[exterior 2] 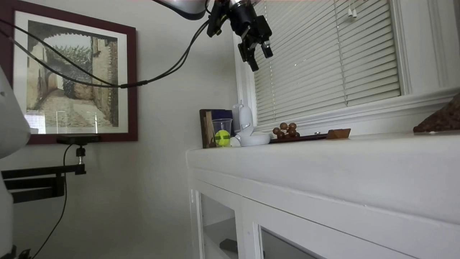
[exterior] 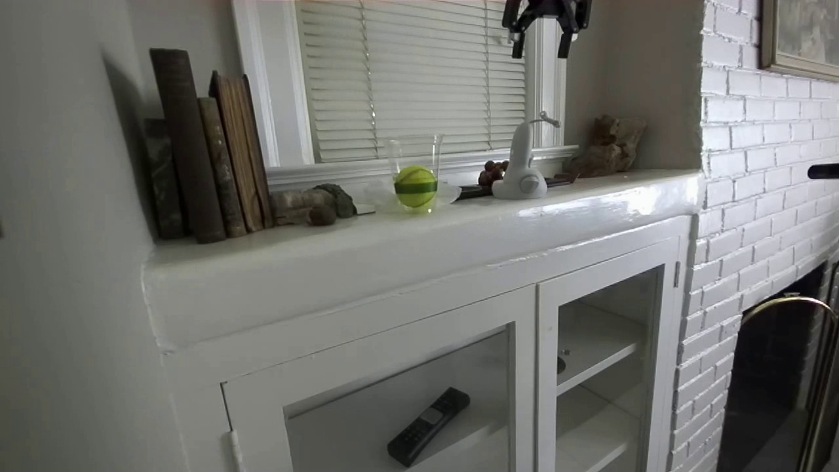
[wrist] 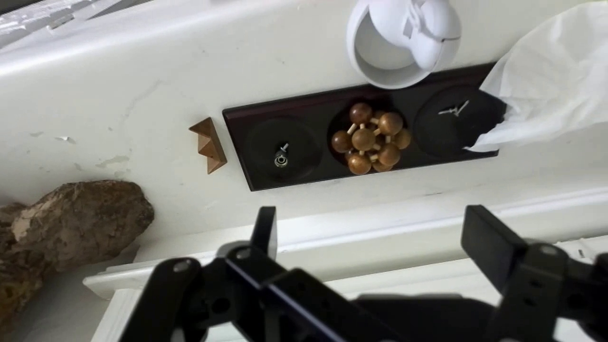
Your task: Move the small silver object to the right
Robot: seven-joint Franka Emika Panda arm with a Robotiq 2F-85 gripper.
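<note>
A small silver object (wrist: pixel 281 156) with a ring-like end sits in the round recess near one end of a dark tray (wrist: pixel 327 100) in the wrist view. It shows as a tiny glint (exterior 2: pixel 317 133) in an exterior view. A second thin silver piece (wrist: pixel 455 109), shaped like crossed pins, lies in the recess near the tray's opposite end. My gripper (wrist: pixel 368 221) is open with nothing between its fingers. It hangs high above the ledge, apart from everything, in both exterior views (exterior: pixel 541 51) (exterior 2: pixel 261 61).
A brown bead cluster (wrist: pixel 365 140) sits in the tray's middle. A white device (wrist: pixel 389 71) overlaps one tray edge, and white crumpled material (wrist: pixel 560 76) covers one end. A wooden zigzag piece (wrist: pixel 209 146), a rock (wrist: pixel 90 223), a cup with a ball (exterior: pixel 415 187) and books (exterior: pixel 196 151) stand on the ledge.
</note>
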